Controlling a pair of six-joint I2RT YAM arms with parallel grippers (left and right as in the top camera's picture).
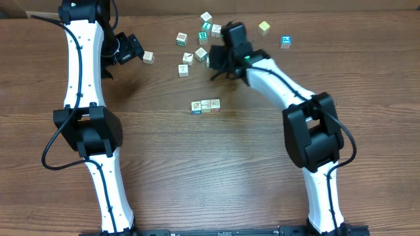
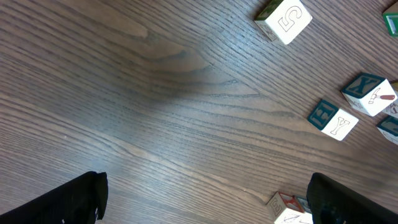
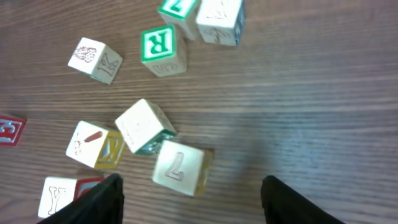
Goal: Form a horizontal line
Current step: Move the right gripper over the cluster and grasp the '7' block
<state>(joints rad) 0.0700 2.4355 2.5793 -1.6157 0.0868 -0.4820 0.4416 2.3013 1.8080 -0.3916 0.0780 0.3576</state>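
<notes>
Right pincer [image 3: 191, 198]: jaws apart, gripping nothing. A cube marked 7 [image 3: 180, 167] lies just ahead of the pincer, between the lines of its fingers and touching neither. A pale-faced cube [image 3: 144, 126] touches it on the far side, and a green R cube [image 3: 160, 48] sits farther ahead. The horizontal line [image 1: 205, 105], three cubes edge to edge, rests on the worktop [image 1: 262, 164] well behind this pincer. Left pincer [image 2: 205, 202]: fully spread and empty, with a single cube [image 2: 287, 208] just beside one finger.
</notes>
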